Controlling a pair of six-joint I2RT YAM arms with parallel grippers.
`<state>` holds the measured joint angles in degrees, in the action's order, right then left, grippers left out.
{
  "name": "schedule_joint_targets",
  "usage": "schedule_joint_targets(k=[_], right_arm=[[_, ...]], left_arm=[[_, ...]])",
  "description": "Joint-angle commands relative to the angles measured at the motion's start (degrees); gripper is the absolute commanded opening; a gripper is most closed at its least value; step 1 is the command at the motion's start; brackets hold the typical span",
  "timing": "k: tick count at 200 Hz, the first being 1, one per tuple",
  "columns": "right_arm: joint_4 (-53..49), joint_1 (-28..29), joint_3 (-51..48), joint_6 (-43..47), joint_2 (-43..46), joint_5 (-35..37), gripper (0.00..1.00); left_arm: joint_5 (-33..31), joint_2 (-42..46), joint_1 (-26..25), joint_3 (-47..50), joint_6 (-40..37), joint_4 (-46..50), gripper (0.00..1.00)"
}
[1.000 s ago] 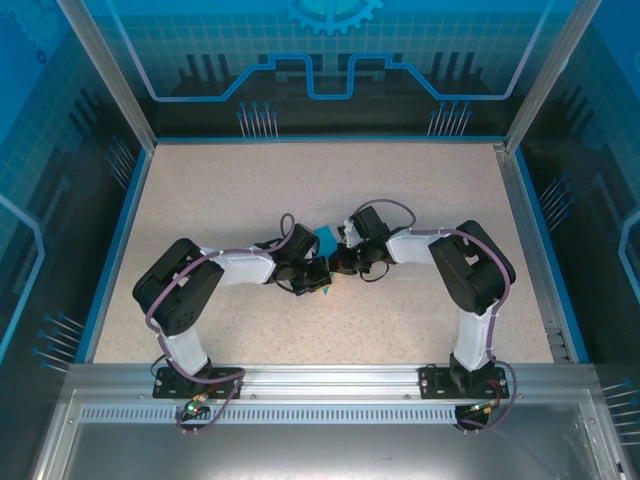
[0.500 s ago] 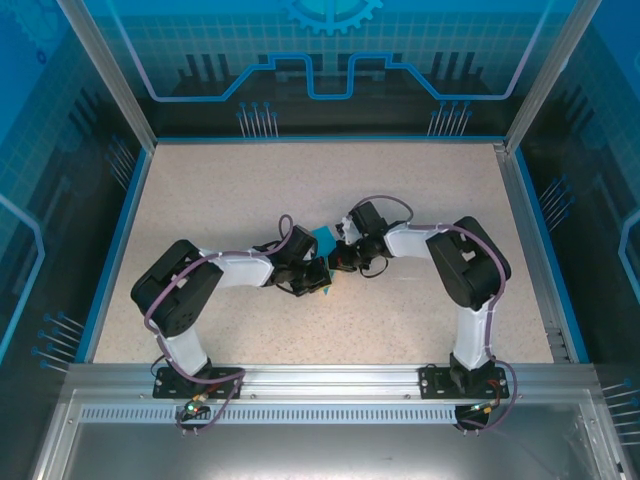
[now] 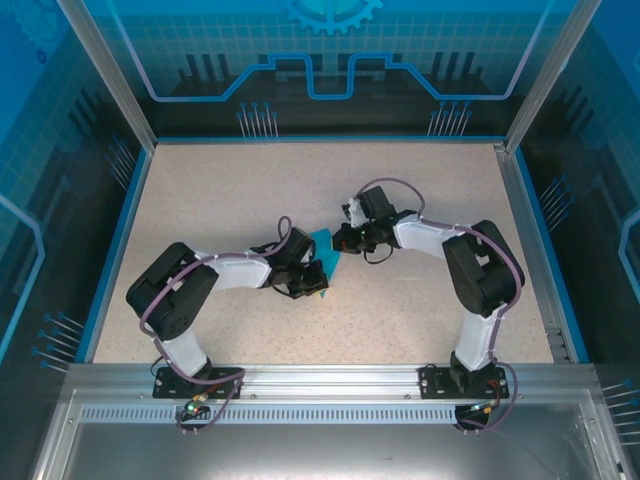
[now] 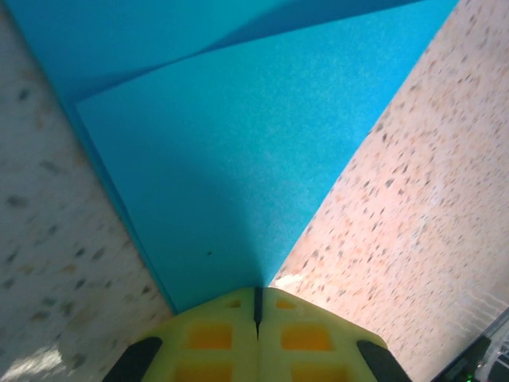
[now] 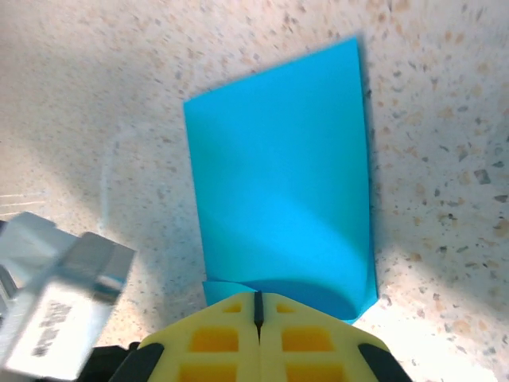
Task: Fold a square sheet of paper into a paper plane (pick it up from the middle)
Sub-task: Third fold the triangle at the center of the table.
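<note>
At the middle of the counter (image 3: 200, 200) lies the square sheet of paper (image 3: 323, 240), folded over in layers but no dart yet; we judge most creases remain. Left pincer (image 4: 257, 298) and right pincer (image 5: 257, 304), both closed, are at the paper, the left down at its edge, the right raised above it; any grip we cannot tell.

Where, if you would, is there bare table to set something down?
Bare: the far strip of table along the back wall, and the patch between the arm bases. Crowded: the middle, where left gripper is at the paper and right gripper hovers above it.

Table (image 3: 200, 190) open all round — left gripper (image 4: 256, 290), at the paper, and right gripper (image 5: 256, 296), above it, block mid-table.
</note>
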<state>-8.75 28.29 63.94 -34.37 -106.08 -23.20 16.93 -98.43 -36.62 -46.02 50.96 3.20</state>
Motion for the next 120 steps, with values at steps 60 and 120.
schedule_joint_targets(k=[60, 120], right_arm=[[-0.9, 5.0, -4.9, -0.9, 4.5, 0.6, 0.00], [2.8, 7.5, -10.6, -4.1, 7.0, -0.3, 0.00]], left_arm=[[1.0, 7.3, -0.5, 3.2, -4.7, 6.3, 0.02], [-3.0, 6.1, -0.5, 3.6, 0.3, 3.6, 0.00]])
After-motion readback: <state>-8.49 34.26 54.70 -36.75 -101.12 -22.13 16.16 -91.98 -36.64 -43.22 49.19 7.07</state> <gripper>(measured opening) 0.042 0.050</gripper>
